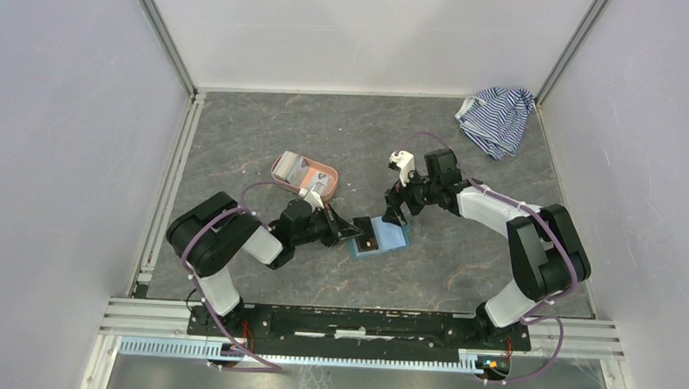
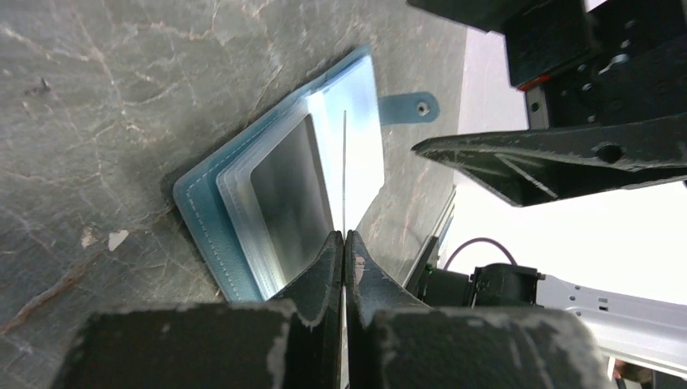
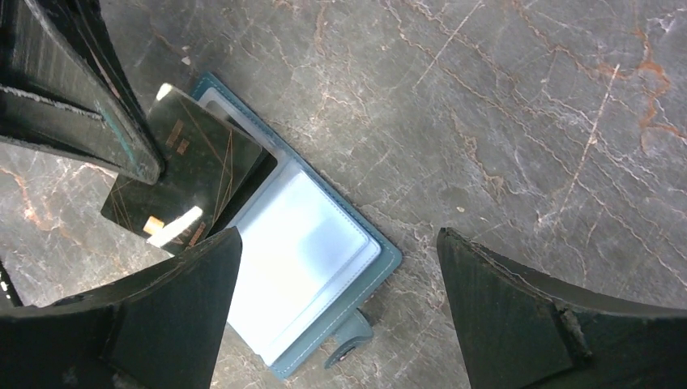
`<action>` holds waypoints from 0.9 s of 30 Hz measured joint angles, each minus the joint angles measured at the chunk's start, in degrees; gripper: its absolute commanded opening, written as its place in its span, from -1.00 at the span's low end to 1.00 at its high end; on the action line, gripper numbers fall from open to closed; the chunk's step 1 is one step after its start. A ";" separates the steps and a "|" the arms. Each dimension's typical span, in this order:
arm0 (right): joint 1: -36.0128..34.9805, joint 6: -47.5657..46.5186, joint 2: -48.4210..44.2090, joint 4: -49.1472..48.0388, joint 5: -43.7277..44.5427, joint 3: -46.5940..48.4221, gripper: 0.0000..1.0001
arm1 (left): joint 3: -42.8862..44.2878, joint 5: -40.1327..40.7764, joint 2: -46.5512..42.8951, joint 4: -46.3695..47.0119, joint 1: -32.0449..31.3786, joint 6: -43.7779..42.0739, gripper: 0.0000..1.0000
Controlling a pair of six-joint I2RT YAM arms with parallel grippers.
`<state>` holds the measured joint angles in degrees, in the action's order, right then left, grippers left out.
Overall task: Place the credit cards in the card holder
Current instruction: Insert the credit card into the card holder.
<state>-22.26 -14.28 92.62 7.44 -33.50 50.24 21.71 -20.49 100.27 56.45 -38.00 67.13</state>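
Card holder: the card holder (image 1: 381, 238) lay open and flat about midway across the worktop (image 1: 326, 124), nearer its near edge than its far edge, with the clear sleeves facing up and the snap tab (image 3: 350, 340) splayed out to one side.
Card in hand: the left fingers (image 2: 339, 259) were closed tight on one end of a dark card (image 3: 186, 174), whose other end reached over one page of the holder.
Other arm: the right fingers (image 1: 395, 216) were spread wide, held nothing and hung just above the holder.
Step, as judged: feeding the dark card into a sleeve.
Doing it well: the card's leading edge should be kept square to the sleeve mouth and at a low angle, then slid rather than pushed down. The right fingers could pin the loose page so the holder did not skid. The card should be let go only once it was mostly in.
Hard to tell: whether the leading edge was already inside a sleeve; whether the right fingers touched the holder; whether the grey rectangle under the plastic was a stored card or glare.
Small in view: what lay in the salmon-pink tray (image 1: 305, 171), left of the holder, was too small to make out.
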 measured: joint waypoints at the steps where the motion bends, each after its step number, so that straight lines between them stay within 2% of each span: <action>1: 0.04 0.00 0.00 -0.07 -0.55 0.00 0.96 | -0.24 0.79 -0.50 0.24 0.02 0.00 -0.96; 8: 0.20 0.02 0.24 -0.11 -1.62 0.00 0.96 | -2.23 5.51 -1.20 6.21 0.02 0.15 -0.96; 15: 0.26 0.09 0.98 -0.46 -1.53 -0.02 0.96 | -2.73 7.56 3.89 12.66 0.00 1.84 -0.96; 27: 0.28 0.09 1.20 -0.48 -0.98 -0.13 0.96 | -2.67 9.11 6.10 13.49 -1.97 2.05 -0.96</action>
<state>-21.98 -14.20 93.82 6.96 -34.48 50.11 19.05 -11.38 106.37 69.93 -39.97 69.19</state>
